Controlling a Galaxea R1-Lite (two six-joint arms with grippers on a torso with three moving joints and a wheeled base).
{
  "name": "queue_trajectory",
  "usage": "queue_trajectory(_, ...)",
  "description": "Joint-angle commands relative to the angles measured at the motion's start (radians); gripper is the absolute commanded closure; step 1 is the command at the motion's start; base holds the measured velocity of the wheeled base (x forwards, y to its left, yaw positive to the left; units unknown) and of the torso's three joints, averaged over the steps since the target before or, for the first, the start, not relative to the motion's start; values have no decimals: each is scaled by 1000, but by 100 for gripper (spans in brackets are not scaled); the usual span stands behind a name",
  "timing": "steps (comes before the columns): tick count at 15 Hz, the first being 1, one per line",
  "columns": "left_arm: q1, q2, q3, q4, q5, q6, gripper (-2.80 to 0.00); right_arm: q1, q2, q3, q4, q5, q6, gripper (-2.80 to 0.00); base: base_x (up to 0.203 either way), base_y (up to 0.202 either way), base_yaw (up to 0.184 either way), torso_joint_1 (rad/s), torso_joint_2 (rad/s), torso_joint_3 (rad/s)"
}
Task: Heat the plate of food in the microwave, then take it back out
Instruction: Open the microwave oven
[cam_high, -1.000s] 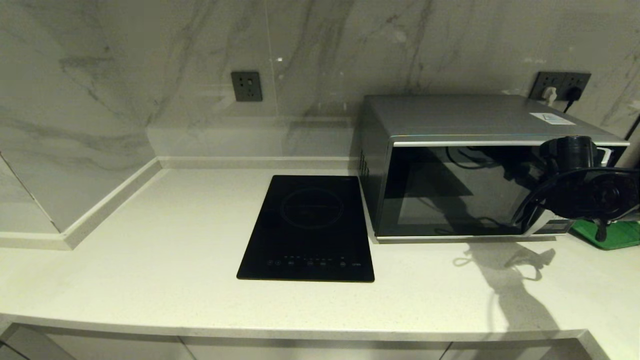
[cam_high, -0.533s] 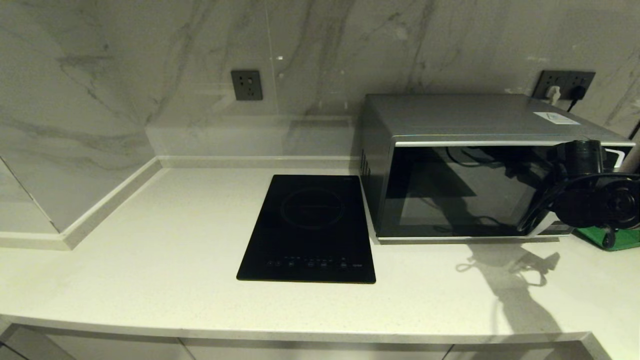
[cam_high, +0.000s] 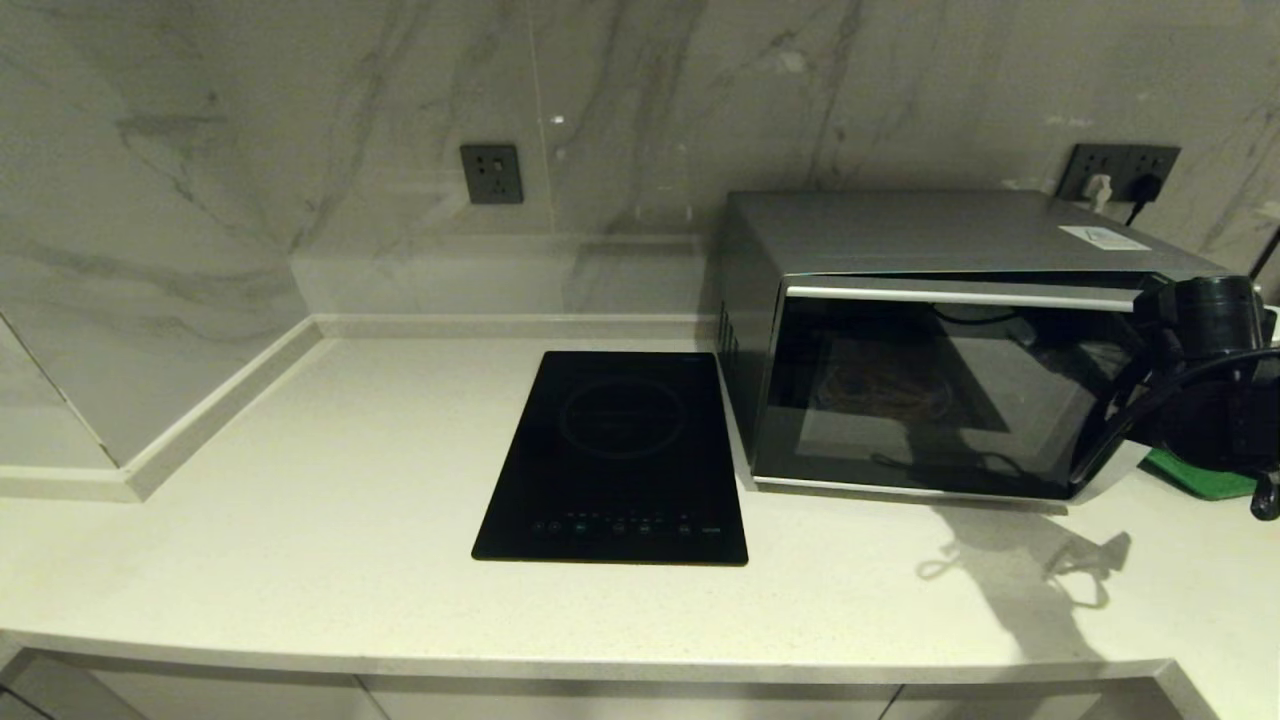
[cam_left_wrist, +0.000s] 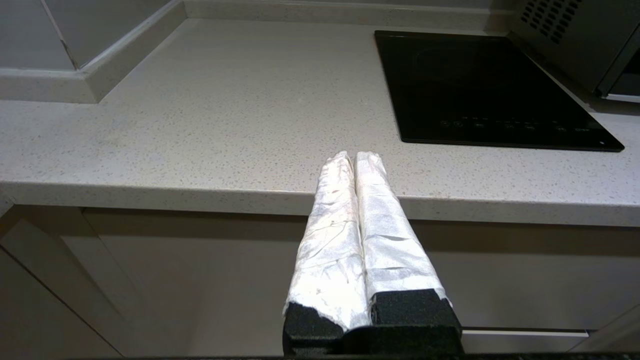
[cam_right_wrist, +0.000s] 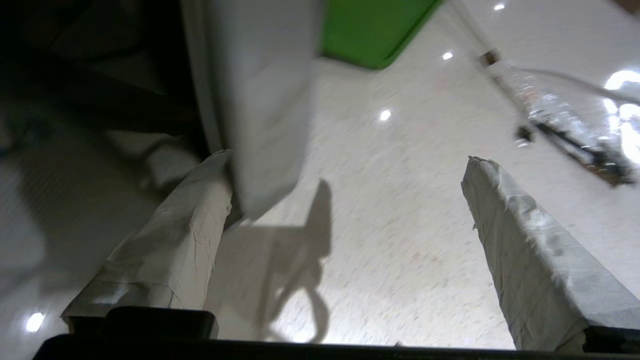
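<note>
Right gripper (cam_right_wrist: 345, 200) stands spread wide and grasps nothing, one taped finger (cam_right_wrist: 170, 240) hooked just behind the free edge of the microwave (cam_high: 900, 300) door, the other finger well apart over bare worktop (cam_right_wrist: 400, 240). That door is swung slightly ajar, so the opening step looks under way and not finished. Just beyond the gripper lies the corner of a green tray (cam_right_wrist: 370, 30). Farther in, behind the dark glass, a faint tangle of thin sticks (cam_high: 885, 385) shows; I judge this to be the plate of food, inside the oven, though the plate itself cannot be made out. Taking it out remains. Left gripper (cam_left_wrist: 356, 165) is clenched empty, parked by the worktop edge.
</note>
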Motion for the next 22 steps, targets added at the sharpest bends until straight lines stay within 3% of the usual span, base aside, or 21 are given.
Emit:
queue_trajectory(1,0,0,0,0,0,-1,0,59,-58,40,14,58,-2,-280,0,0,0,0,0,0)
queue_trajectory(3,0,0,0,0,0,-1,0,113,-153,73,46,135,-15,-280,0,0,0,0,0,0)
queue_trajectory(4,0,0,0,0,0,-1,0,144,-219,85,86,191,-24,0,0,0,0,0,0,0)
queue_trajectory(7,0,0,0,0,0,-1,0,225,-419,39,372,406,-42,0,0,0,0,0,0,0)
queue_trajectory(9,0,0,0,0,0,-1,0,238,-443,-75,510,471,-45,0,0,0,0,0,0,0)
queue_trajectory(18,0,0,0,0,0,-1,0,142,-117,-551,571,450,-56,0,0,0,0,0,0,0)
queue_trajectory(22,0,0,0,0,0,-1,0,68,63,-796,570,384,-49,0,0,0,0,0,0,0)
